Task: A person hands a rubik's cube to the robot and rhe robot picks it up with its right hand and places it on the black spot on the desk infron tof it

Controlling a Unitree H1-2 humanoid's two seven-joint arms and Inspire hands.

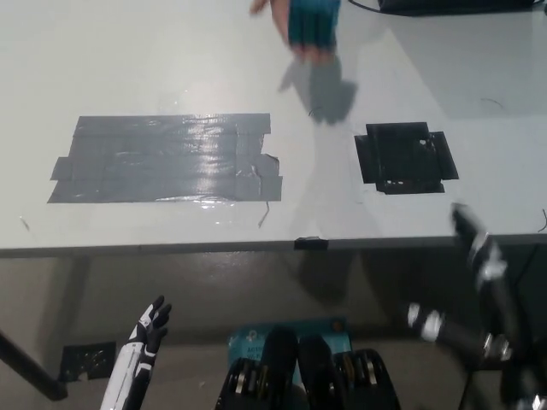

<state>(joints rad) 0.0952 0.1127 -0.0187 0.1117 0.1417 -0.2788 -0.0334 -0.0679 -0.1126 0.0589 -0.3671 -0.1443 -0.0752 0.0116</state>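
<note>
A smooth, pale desk [128,68] carries a wide glossy patch of grey tape [167,159] at left and a smaller, ragged-edged black square [405,157] at right. At the far edge a person's blurred hand [272,10] holds a teal, blocky cube [313,24] above the desk. The white left hand [151,326] rests low at near left, dark fingers loosely spread, empty. The black right hand [475,243] hangs at near right, motion-blurred; its opening cannot be told.
</note>
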